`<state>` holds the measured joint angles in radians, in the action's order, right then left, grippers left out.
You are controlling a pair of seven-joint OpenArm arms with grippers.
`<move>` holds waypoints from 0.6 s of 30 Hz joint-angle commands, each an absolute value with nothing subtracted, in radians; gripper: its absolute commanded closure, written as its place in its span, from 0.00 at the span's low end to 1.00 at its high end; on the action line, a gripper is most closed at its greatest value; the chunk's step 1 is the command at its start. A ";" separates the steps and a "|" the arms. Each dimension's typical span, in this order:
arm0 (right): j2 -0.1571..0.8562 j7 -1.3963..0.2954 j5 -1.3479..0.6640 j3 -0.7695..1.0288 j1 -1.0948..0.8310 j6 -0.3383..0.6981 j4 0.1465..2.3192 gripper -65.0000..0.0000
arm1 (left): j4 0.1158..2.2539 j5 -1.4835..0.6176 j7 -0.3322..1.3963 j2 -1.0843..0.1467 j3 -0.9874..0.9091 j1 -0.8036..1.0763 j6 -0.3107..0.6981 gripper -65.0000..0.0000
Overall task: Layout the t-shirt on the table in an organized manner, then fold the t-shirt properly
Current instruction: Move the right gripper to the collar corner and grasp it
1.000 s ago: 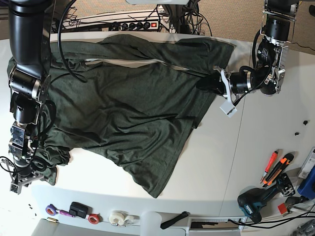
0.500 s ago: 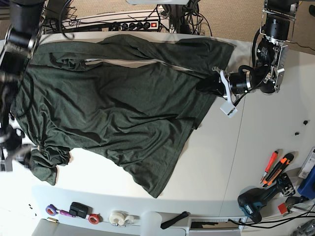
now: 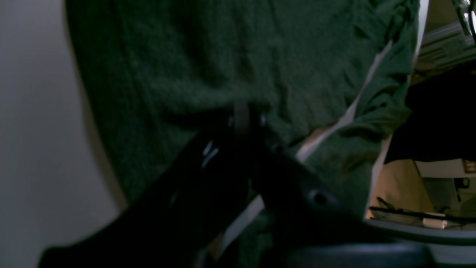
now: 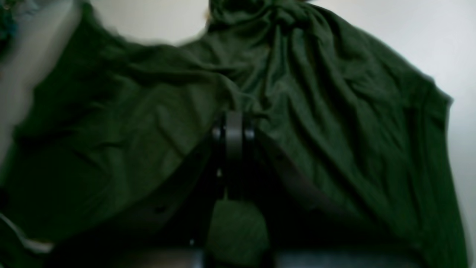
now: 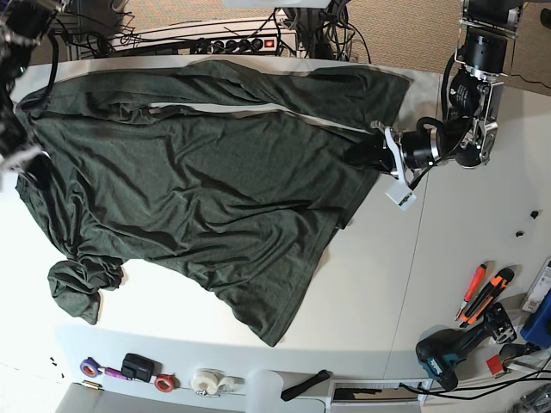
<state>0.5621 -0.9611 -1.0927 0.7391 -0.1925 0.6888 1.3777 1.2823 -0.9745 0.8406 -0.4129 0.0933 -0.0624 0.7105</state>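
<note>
The dark green t-shirt (image 5: pixel 215 189) lies spread and wrinkled over the white table (image 5: pixel 430 284), with a strip of table showing through a fold near the back. One bunched sleeve (image 5: pixel 77 288) sits at the front left. My left gripper (image 5: pixel 368 153), on the right of the base view, is shut and empty above the t-shirt's right edge; its wrist view shows its closed tips (image 3: pixel 245 115) above the fabric (image 3: pixel 208 56). My right gripper (image 5: pixel 26 162), blurred at the left edge, is shut and empty above the shirt's left side, and its tips (image 4: pixel 233 124) are clear of the cloth (image 4: pixel 334 111).
Along the front edge lie tape rolls (image 5: pixel 205 381), a purple roll (image 5: pixel 89 367) and a black gadget (image 5: pixel 138 366). A cordless drill (image 5: pixel 448 353) and orange cutters (image 5: pixel 482 292) lie at the front right. A power strip (image 5: pixel 224 43) and cables run along the back.
My right arm has swung from the front-left corner toward the back left, passing over the shirt's left side. The bunched sleeve stayed put. The left gripper barely moved.
</note>
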 commanded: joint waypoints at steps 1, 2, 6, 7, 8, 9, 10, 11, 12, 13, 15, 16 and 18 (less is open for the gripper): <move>0.581 -0.990 -1.172 0.785 -0.206 0.698 1.394 1.00 | 1.290 -0.967 0.852 -0.421 0.091 -0.075 0.698 1.00; 0.573 -1.047 -1.222 0.824 -0.221 0.698 1.394 1.00 | 1.290 -0.965 0.852 -0.414 0.090 -0.075 0.698 1.00; 0.529 -1.175 -1.309 0.927 -0.279 0.698 1.394 1.00 | 1.290 -0.965 0.852 -0.372 0.089 -0.078 0.698 1.00; 0.516 -1.174 -1.309 0.934 -0.294 0.698 1.394 1.00 | 1.290 -0.965 0.852 -0.362 0.089 -0.079 0.698 1.00; 0.502 -1.174 -1.309 0.933 -0.307 0.698 1.394 1.00 | 1.290 -0.964 0.852 -0.351 0.089 -0.081 0.698 1.00; 0.487 -1.175 -1.309 0.931 -0.317 0.698 1.394 1.00 | 1.290 -0.962 0.852 -0.342 0.089 -0.082 0.698 1.00; 0.472 -1.175 -1.309 0.929 -0.323 0.698 1.394 1.00 | 1.290 -0.958 0.852 -0.331 0.088 -0.085 0.698 1.00; 0.456 -1.175 -1.308 0.929 -0.327 0.698 1.394 1.00 | 1.290 -0.955 0.852 -0.321 0.088 -0.087 0.698 1.00; 0.442 -1.176 -1.309 0.929 -0.331 0.698 1.394 1.00 | 1.290 -0.947 0.852 -0.310 0.088 -0.092 0.698 1.00; 0.432 -1.177 -1.309 0.929 -0.331 0.698 1.394 1.00 | 1.290 -0.934 0.853 -0.302 0.088 -0.096 0.698 1.00; 0.416 -1.179 -1.309 0.928 -0.332 0.698 1.394 1.00 | 1.290 -0.907 0.852 -0.292 0.088 -0.103 0.698 1.00; 0.408 -1.179 -1.308 0.928 -0.333 0.698 1.394 1.00 | 1.290 -0.892 0.852 -0.291 0.088 -0.104 0.698 1.00; 0.395 -1.192 -1.308 0.928 -0.332 0.698 1.394 1.00 | 1.290 -0.863 0.852 -0.295 0.088 -0.105 0.698 1.00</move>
